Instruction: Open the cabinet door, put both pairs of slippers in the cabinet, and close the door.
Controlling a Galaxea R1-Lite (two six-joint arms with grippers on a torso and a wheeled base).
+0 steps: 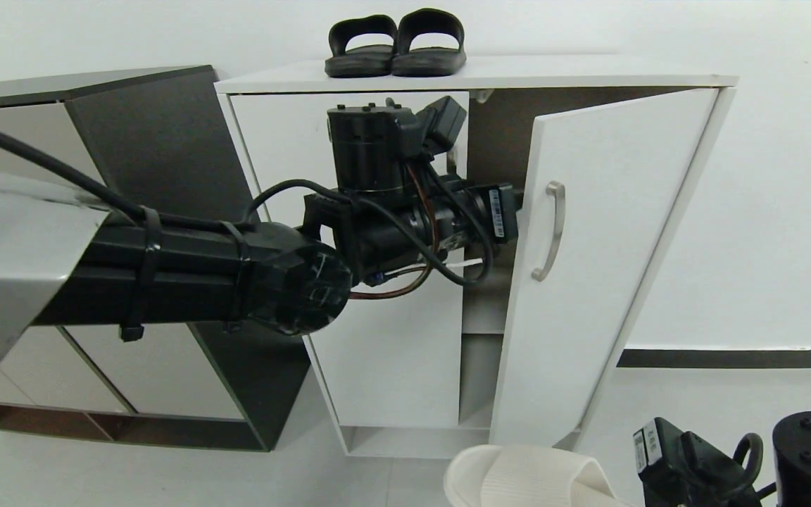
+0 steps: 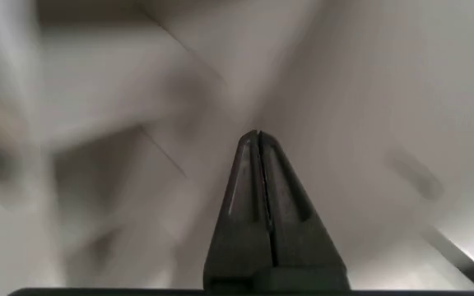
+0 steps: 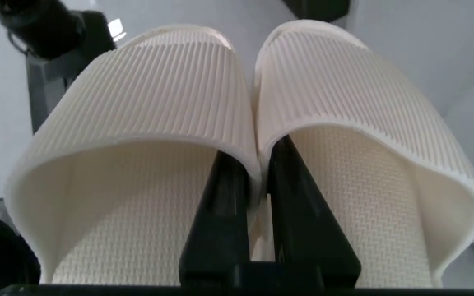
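Observation:
A white cabinet (image 1: 588,70) stands against the wall with its right door (image 1: 610,211) swung partly open; the door has a metal handle (image 1: 552,231). A pair of black slippers (image 1: 395,44) rests on the cabinet top. My left arm reaches into the gap beside the open door's edge, and the door hides its fingertips. In the left wrist view my left gripper (image 2: 258,156) is shut with nothing in it. A pair of white ribbed slippers (image 1: 525,479) (image 3: 138,107) hangs low in front of the cabinet, with my right gripper (image 3: 257,156) shut on their two inner walls.
A dark grey shelf unit (image 1: 152,141) stands against the cabinet's left side. The cabinet's left door (image 1: 377,352) is shut. A white wall with a black strip (image 1: 729,358) at floor level runs to the right, above pale floor.

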